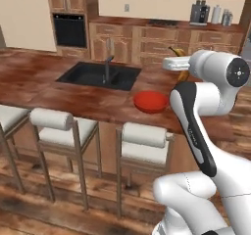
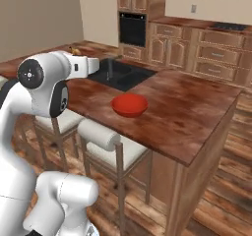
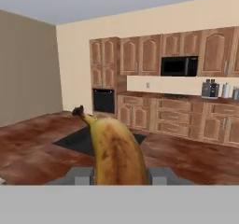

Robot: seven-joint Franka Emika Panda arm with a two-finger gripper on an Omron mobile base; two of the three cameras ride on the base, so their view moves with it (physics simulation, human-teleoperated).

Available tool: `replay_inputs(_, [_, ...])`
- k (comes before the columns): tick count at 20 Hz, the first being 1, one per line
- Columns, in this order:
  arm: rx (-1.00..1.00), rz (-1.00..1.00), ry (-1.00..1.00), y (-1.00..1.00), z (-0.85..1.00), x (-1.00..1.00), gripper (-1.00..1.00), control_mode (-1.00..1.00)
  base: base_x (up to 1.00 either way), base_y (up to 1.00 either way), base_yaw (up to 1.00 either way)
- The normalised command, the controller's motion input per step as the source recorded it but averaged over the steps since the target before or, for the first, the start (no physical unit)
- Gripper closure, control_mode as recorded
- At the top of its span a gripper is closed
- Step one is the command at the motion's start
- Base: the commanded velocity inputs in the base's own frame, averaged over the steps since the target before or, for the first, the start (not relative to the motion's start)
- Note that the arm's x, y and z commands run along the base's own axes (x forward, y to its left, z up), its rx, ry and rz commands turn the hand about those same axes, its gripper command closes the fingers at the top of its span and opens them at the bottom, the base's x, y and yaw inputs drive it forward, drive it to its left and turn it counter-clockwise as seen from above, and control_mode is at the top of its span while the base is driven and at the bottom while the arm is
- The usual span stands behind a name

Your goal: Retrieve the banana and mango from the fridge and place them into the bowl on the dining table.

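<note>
- Nearest the base, three white-cushioned stools (image 1: 142, 141) stand along the near edge of the table (image 1: 39, 82).
- The arm rises over them and reaches out level above the tabletop, at the bowl's side of the sink.
- The gripper (image 3: 119, 175) is pinching the banana (image 3: 114, 153) — in the hand view the fruit stands up between the two grey fingers (image 3: 79, 175), its dark stem curling up and to the left.
- In the left base view the banana (image 1: 182, 62) pokes out past the white hand, held in the air above the table and not touching it; in the right base view just a dark-tipped sliver of it (image 2: 75, 49) shows over the wrist.
- The red bowl (image 1: 151, 102) sits on the wood top near the table's near edge, beside the arm's elbow and lower than the hand; nothing can be seen inside it.
- Further in, the black sink (image 1: 98, 75) with its upright faucet (image 1: 106, 65) is set into the table — its near corner close to the bowl.
- Against the far wall stand wooden cabinets (image 3: 186, 113), a black wall oven (image 1: 69, 31), a microwave (image 3: 179, 66) above the counter, and a few small appliances (image 1: 210, 13) on the counter's right end.
</note>
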Motion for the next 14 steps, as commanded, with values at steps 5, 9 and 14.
replay_inputs(5, [0.00, 0.00, 0.00, 0.00, 0.00, 0.00, 1.00, 1.00, 0.58, 1.00, -0.51])
replay_inputs(9, [0.00, 0.00, 0.00, 0.00, 0.00, 0.00, 1.00, 1.00, 0.57, 0.84, -0.49])
replay_inputs(14, [0.00, 0.00, 0.00, 0.00, 0.00, 0.00, 1.00, 1.00, 0.53, 0.20, -0.43])
